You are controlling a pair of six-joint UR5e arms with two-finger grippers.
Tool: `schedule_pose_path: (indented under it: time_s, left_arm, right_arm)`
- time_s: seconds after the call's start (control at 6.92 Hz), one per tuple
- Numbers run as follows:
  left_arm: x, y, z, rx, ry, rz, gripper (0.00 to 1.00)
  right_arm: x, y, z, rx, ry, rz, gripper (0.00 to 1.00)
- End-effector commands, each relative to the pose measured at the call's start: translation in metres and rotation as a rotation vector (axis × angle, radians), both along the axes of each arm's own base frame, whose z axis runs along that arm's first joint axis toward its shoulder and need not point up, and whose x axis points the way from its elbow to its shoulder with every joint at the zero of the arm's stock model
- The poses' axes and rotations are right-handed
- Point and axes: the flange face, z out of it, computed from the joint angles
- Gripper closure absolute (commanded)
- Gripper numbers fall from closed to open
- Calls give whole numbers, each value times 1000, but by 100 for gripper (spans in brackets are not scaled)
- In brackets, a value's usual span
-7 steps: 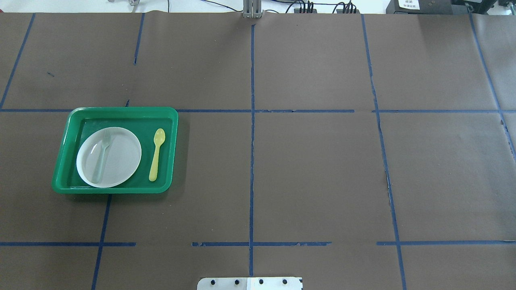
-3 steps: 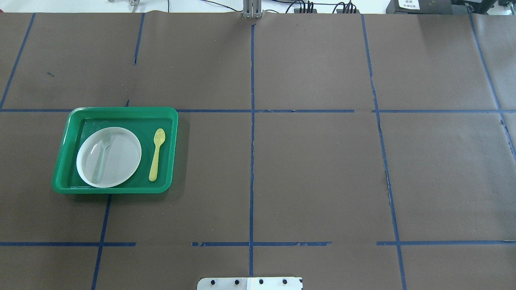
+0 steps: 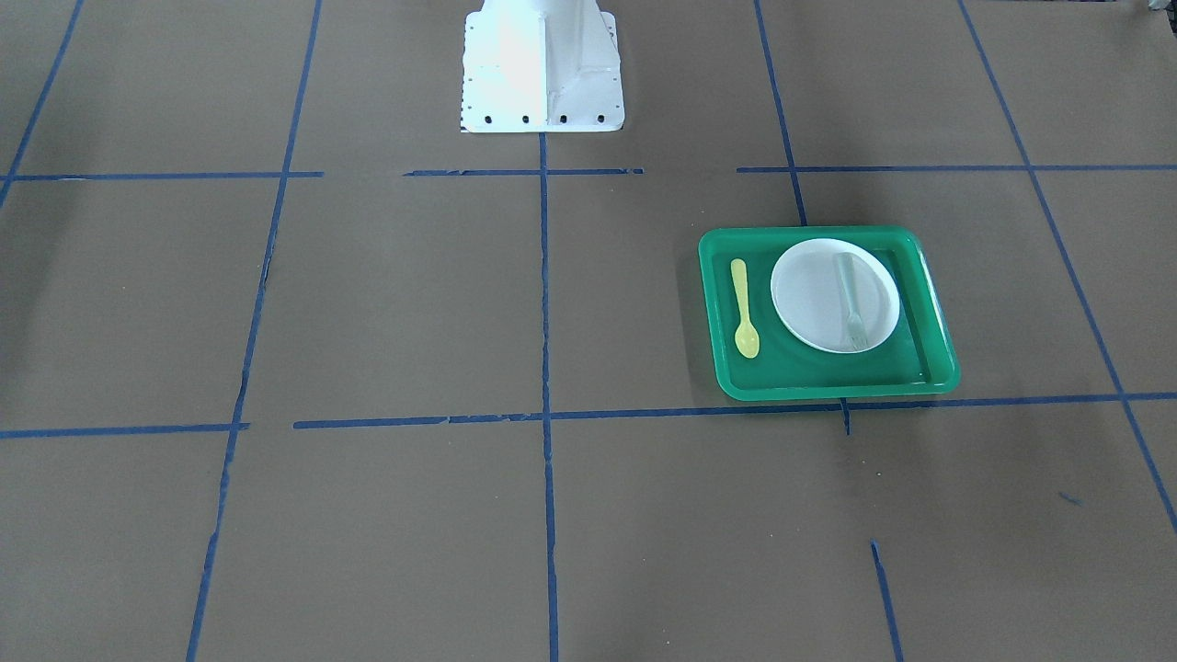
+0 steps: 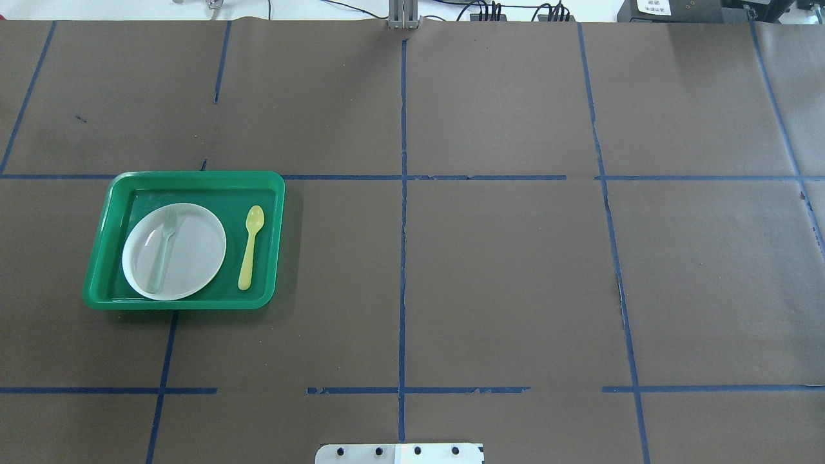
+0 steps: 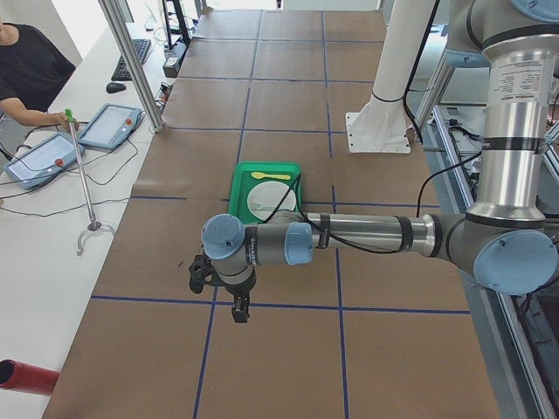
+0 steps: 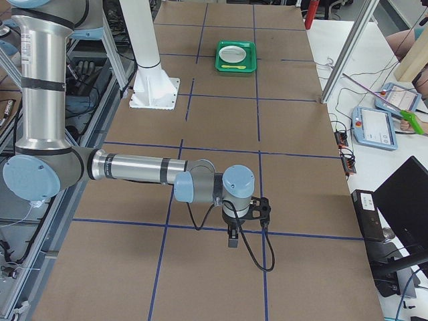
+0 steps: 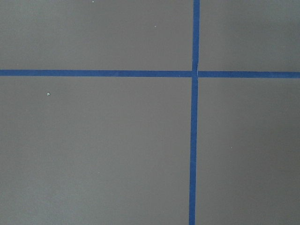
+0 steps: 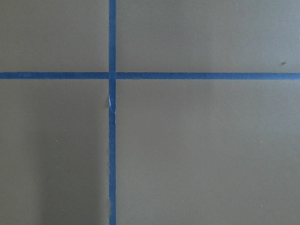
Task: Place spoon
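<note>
STEP: likely done | small pale-yellow plastic spoon (image 4: 251, 247) at 3 o'clock of white round plate (image 4: 187, 258) in green rectangular tray (image 4: 193, 177) | both end effectors parked, opening cannot be told | NEXT: none apparent

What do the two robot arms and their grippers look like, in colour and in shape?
Both the left arm and the right arm are silver tubes with light blue joint caps and grey joints. A black cable runs along each. The left gripper and right gripper are small and black.
</note>
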Motion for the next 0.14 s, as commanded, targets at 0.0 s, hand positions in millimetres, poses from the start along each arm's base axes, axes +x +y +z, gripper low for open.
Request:
schedule_pose_path:
  time_s: [0.0]
  left_arm:
    - [-1,1,1,-2,0,-1,0]
  right_arm:
    - [0,0,0,0,-1,0,0]
